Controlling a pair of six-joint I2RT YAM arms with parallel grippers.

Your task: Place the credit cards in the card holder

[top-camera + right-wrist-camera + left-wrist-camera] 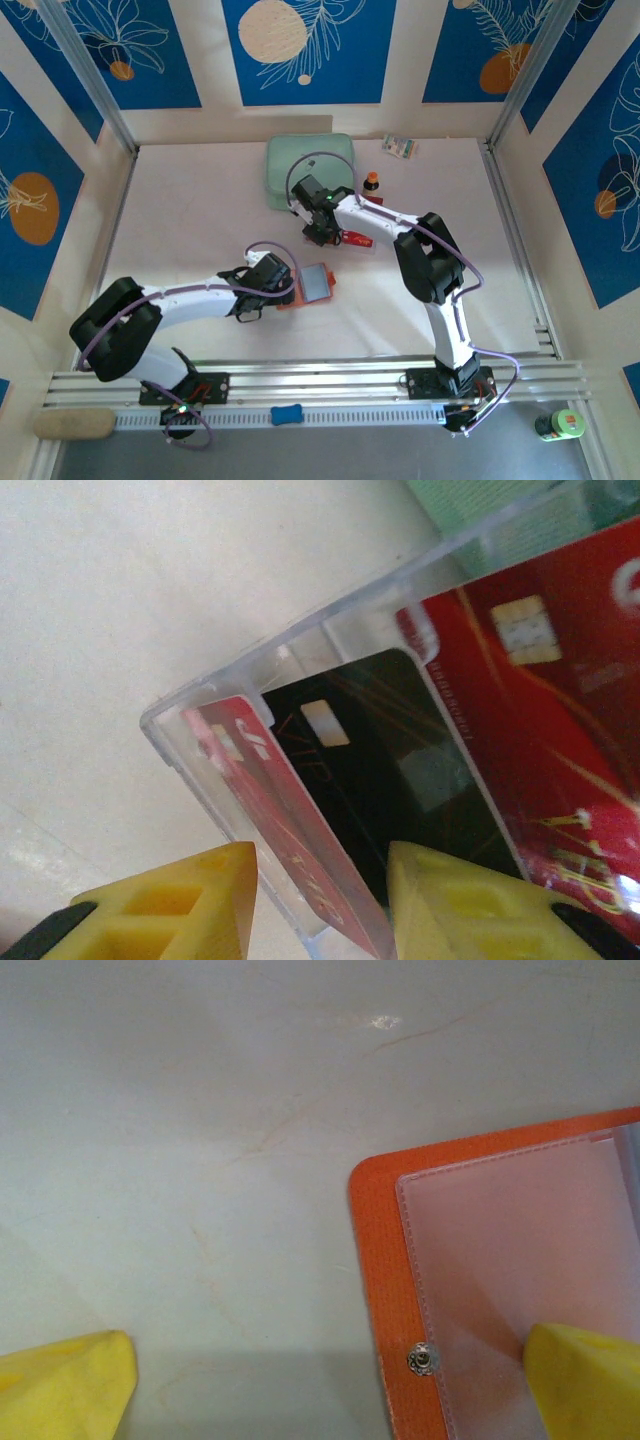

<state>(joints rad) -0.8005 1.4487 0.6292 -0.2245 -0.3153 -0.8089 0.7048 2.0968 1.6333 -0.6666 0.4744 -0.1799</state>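
Observation:
The orange card holder (316, 284) lies open on the table, its greyish pocket facing up. In the left wrist view its orange corner (380, 1250) and snap (423, 1359) show. My left gripper (272, 292) is open wide at the holder's left edge, one yellow fingertip (585, 1380) over the clear pocket, the other (60, 1390) over bare table. Red and black credit cards (400, 780) stand in a clear plastic case (210, 695). My right gripper (320, 910) is closing on a tilted red card (270, 790) together with the case wall, seen from above beside the cards (357, 239).
A mint-green pouch (300, 160) lies just behind my right gripper (322, 232). A small orange bottle with a black cap (371, 181) and a small packet (400, 147) stand at the back. The aluminium rail (330, 378) runs along the near edge.

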